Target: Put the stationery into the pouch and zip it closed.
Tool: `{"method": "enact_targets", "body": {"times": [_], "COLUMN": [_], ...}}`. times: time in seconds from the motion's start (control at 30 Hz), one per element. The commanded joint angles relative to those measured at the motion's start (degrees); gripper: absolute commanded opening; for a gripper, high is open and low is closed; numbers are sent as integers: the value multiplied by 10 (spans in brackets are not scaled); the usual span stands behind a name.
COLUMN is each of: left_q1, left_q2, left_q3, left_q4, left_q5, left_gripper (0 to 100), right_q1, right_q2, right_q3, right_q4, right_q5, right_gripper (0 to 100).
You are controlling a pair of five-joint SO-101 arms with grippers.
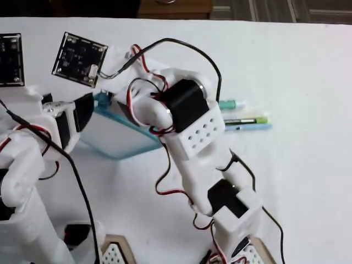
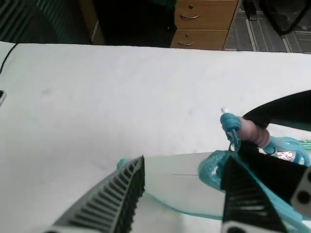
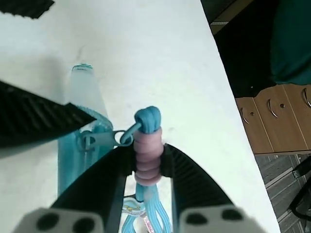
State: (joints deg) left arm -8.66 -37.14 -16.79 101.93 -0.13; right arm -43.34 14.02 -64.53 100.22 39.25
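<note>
- The zip is being worked rather than the loading. The pink beaded pull (image 3: 147,158) is being clamped between the fingers of the right gripper (image 3: 147,151), with the slider (image 3: 88,141) just beside the fingertips at one end of the teal pouch (image 3: 80,97).
- The pouch is lying flat on the tabletop (image 1: 308,181), partly under the right arm in the high view. One edge is being straddled by the left gripper (image 2: 183,167), whose jaws are standing apart with nothing pinched between them.
- The stationery (image 1: 247,122), a few pens lying together, is resting on the tabletop apart from the pouch, on the far side of the right arm, so none of it is packed yet.
- The step is being judged as opening the zip, since the pens are still outside. How far the mouth is open cannot be told.
- The next move is being judged to call for the left gripper to be closed on the pouch edge as an anchor. The pull then needs to be drawn low and straight along the zip line, so that the pouch is not dragged.
</note>
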Motion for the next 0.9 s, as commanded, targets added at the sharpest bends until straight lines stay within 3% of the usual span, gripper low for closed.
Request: {"method": "enact_targets", "body": {"times": [0.0, 0.5, 0.87], "left_q1": [0, 0, 0], "left_q2": [3, 3, 3], "left_q3": [29, 120, 165], "left_q4": [-3, -41, -48], "left_q5": [-26, -32, -32], "left_gripper": [269, 264, 264], "right_q1": [1, 3, 66], "right_q2": [-3, -3, -32], "right_q3": [-3, -3, 11], "right_q4": [6, 7, 11], "right_q5": [-5, -5, 4], "right_gripper": [18, 18, 18]}}
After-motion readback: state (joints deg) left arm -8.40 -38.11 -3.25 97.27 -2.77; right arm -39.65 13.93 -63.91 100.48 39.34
